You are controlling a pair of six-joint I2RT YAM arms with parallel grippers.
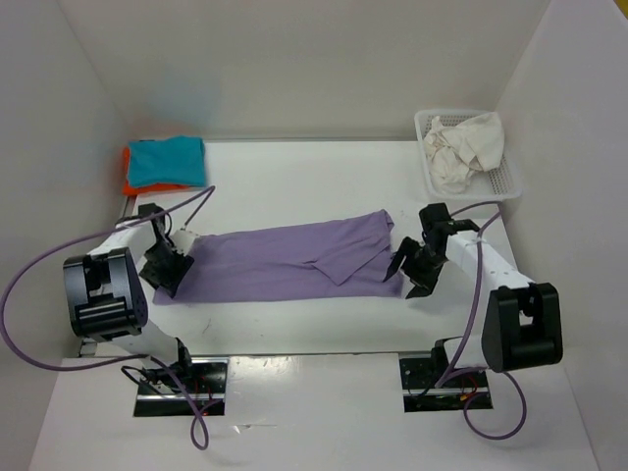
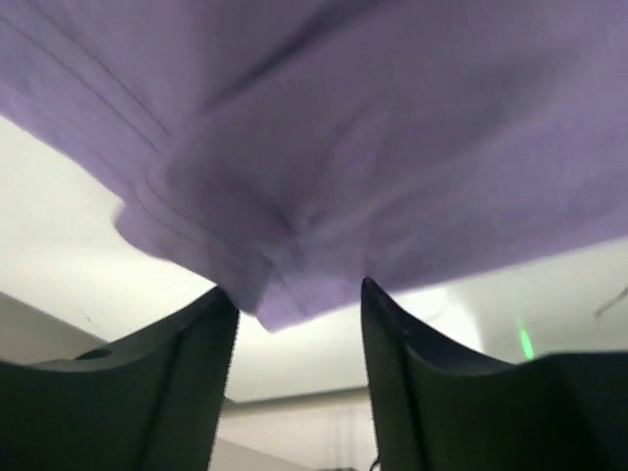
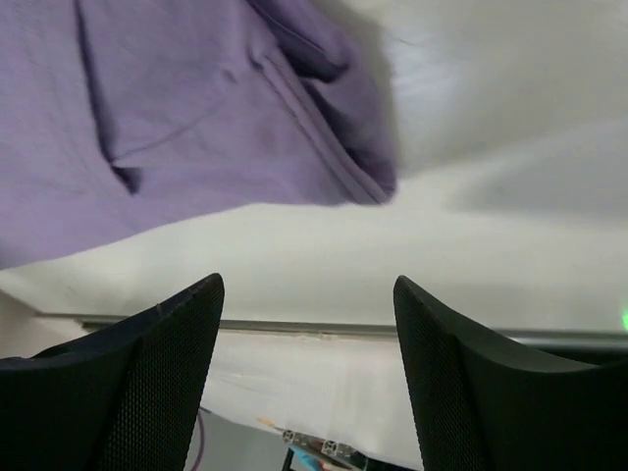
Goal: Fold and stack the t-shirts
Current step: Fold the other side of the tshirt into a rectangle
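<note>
While its jaws stand apart and grasp nothing, the left gripper point(image 2: 294, 292) hangs at one end of the lavender t-shirt point(image 1: 275, 263). The right gripper point(image 3: 309, 283), also released, hangs beside the other end. The lavender t-shirt lies stretched along the table point(image 1: 294, 177).

Two arms are bolted at the near edge of the table point(image 1: 294, 329). Each is built of white links and one bulky, rounded black joint housing: the left arm point(image 1: 103, 292) toward the table's left side, the right arm point(image 1: 525, 329) toward its right. Black base plates point(image 1: 182, 378) are fixed along that near edge. A purple cable point(image 1: 477, 304) is looped beside each arm. The left gripper point(image 1: 169, 275) and right gripper point(image 1: 407, 275) are black. Their fingers point(image 3: 157, 373) are broad, tapered to blunt tips and finely dimpled.
</note>
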